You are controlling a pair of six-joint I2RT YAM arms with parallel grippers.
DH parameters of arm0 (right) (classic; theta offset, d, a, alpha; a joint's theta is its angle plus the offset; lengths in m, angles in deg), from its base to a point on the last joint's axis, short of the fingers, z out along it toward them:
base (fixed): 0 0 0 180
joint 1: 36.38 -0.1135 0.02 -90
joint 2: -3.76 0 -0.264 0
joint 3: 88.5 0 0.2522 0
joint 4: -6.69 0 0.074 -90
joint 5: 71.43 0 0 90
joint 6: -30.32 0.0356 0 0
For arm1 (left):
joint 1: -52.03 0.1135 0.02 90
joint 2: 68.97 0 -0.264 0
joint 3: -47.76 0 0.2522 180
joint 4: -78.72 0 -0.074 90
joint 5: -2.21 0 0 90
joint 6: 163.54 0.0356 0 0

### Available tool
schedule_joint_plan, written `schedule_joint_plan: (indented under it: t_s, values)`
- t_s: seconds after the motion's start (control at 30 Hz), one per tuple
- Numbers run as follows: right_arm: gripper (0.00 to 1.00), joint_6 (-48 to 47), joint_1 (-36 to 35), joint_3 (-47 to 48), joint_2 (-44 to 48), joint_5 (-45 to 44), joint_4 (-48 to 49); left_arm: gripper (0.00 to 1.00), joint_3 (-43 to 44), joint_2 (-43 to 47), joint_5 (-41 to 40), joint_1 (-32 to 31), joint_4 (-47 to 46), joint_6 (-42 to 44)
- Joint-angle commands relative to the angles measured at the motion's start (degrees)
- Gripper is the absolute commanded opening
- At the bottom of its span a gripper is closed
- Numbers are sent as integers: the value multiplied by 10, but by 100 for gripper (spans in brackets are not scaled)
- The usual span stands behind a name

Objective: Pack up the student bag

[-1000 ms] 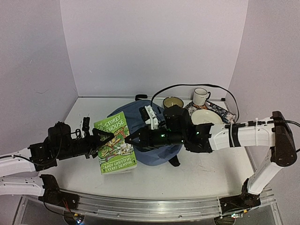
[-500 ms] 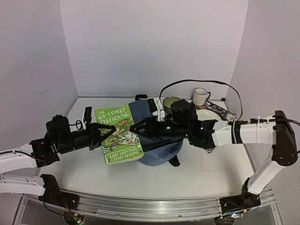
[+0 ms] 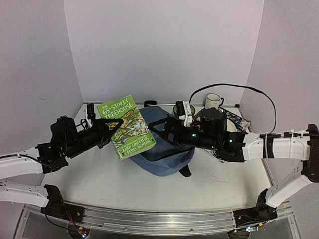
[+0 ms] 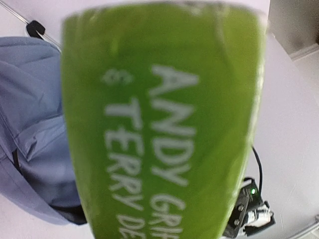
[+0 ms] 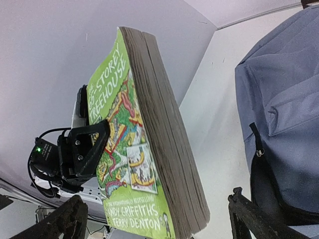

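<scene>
The student bag (image 3: 167, 152) lies as a slate-blue heap at the table's middle, also seen in the left wrist view (image 4: 30, 124) and the right wrist view (image 5: 284, 94). A thick green paperback book (image 3: 127, 127) hangs tilted in the air just left of the bag. My left gripper (image 3: 112, 127) is shut on the book's left edge, one black finger (image 5: 82, 149) lying over the cover. The book (image 4: 164, 124) fills the left wrist view and hides that gripper's fingers. My right gripper (image 3: 158, 128) stands open over the bag, apart from the book (image 5: 149, 149), its fingertips (image 5: 70, 219) wide either side.
At the back right stand a white mug (image 3: 214, 102), a bowl (image 3: 182, 108), a pale plate (image 3: 225, 124) partly under my right arm and a patterned packet (image 3: 235, 118). A black cable (image 3: 234, 88) loops above them. A small black item (image 3: 148, 103) lies behind the bag.
My left gripper has lifted the book further up and back. My right gripper has opened, let go of the book and drawn back to the right.
</scene>
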Motion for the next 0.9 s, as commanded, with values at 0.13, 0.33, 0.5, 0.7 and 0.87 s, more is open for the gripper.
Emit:
schedule_joint_plan:
  t_s: [0.13,0.33,0.5,0.7,0.87]
  values:
    - [98,75,2,-37,-3,9,154,0,56,-57,-77,-1,-206,-17]
    - [98,91,2,-19,-39,29,208,0,82,-110,-53,-1,-252,-27]
    - [98,113,3,-11,-59,24,215,0,89,-119,-53,-1,-283,-35]
    - [98,120,3,-12,-74,33,274,0,101,-127,-42,-1,-295,-39]
    - [98,96,3,6,-74,45,318,0,92,-136,-26,-1,-309,-66]
